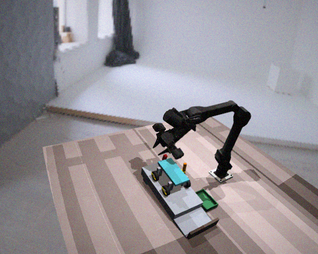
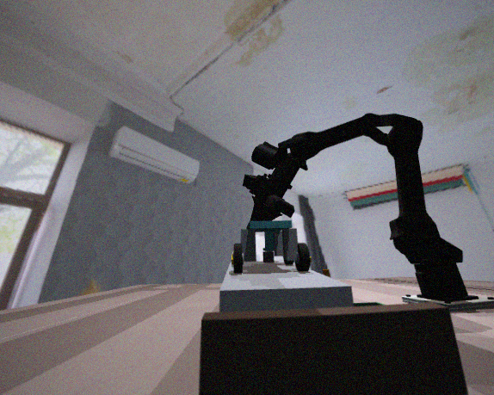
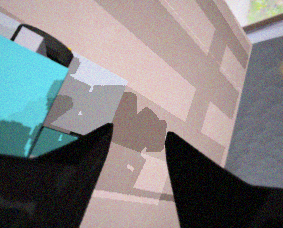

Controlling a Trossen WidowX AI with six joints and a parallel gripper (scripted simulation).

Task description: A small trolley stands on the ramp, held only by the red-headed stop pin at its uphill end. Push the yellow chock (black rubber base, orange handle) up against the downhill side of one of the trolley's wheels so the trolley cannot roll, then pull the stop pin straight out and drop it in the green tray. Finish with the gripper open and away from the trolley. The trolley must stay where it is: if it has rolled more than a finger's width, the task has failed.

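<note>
Top view: grey block ramp (image 1: pixel 184 201) on the striped brown-and-pink table top (image 1: pixel 102 197), running from far left down to near right, with a lower grey step and a dark brown lip at its near end. Small trolley with turquoise flat deck (image 1: pixel 173 171) and black wheels with yellow hubs parked on the upper part of the ramp. Red-headed stop pin (image 1: pixel 164 156) standing just past the far, uphill end of the deck. Orange handle of the yellow chock (image 1: pixel 184 166) visible just right of the deck, on the far-right side of the trolley; chock body and black base hidden, contact with a wheel cannot be told. Green shallow tray (image 1: pixel 206 199) lying on the table against the right flank of the ramp, downhill of the trolley.

Black arm base bolted to a plate at the right, elbow high, forearm reaching left over the uphill end. Black parallel-jaw gripper (image 1: pixel 161 148) hanging above and slightly left of the red pin head, apart from it, fingers pointing left and down.

Wrist view: two dark fingers about half spread, only table top and shadow between them, nothing gripped. Turquoise deck corner (image 3: pixel 19 91) and one black wheel at the left.

Exterior view: trolley (image 2: pixel 270 243) seen end-on atop the ramp, gripper directly above the deck.
</note>
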